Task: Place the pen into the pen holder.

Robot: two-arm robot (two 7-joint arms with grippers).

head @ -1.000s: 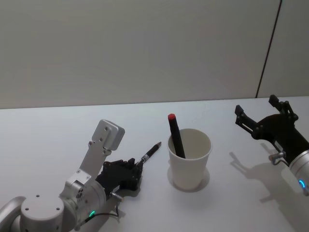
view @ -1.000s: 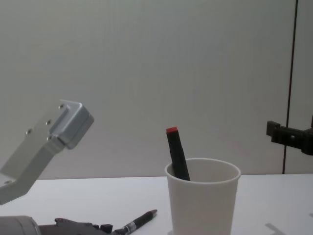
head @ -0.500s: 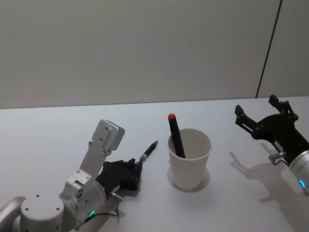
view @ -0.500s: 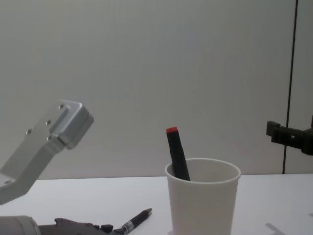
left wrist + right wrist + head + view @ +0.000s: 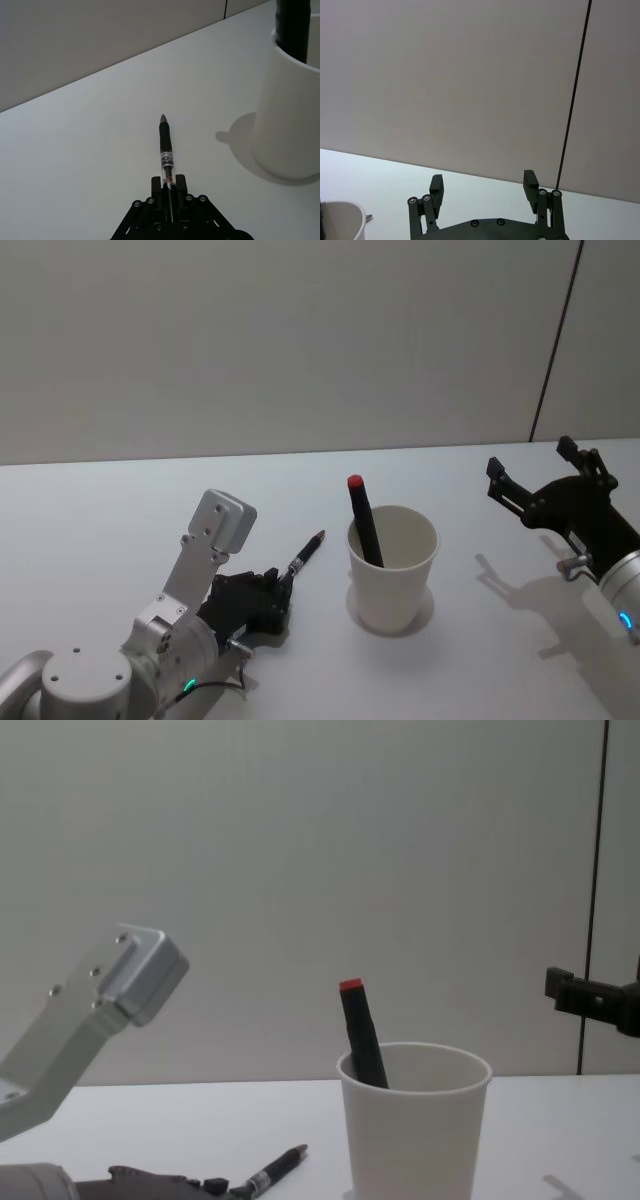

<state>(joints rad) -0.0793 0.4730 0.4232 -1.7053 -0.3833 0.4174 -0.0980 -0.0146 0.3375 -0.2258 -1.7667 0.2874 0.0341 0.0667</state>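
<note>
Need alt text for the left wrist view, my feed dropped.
The left gripper is shut on the back end of a pen, which points forward across the white table. The white paper-cup pen holder stands to the robot's right of the pen's tip, apart from it, holding a dark marker.

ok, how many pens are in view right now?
2. One red-capped pen leans inside the pen holder; the other pen is clamped in the left gripper, left of the holder. The holder's inside bottom is hidden. The right gripper sits open, far right.
</note>
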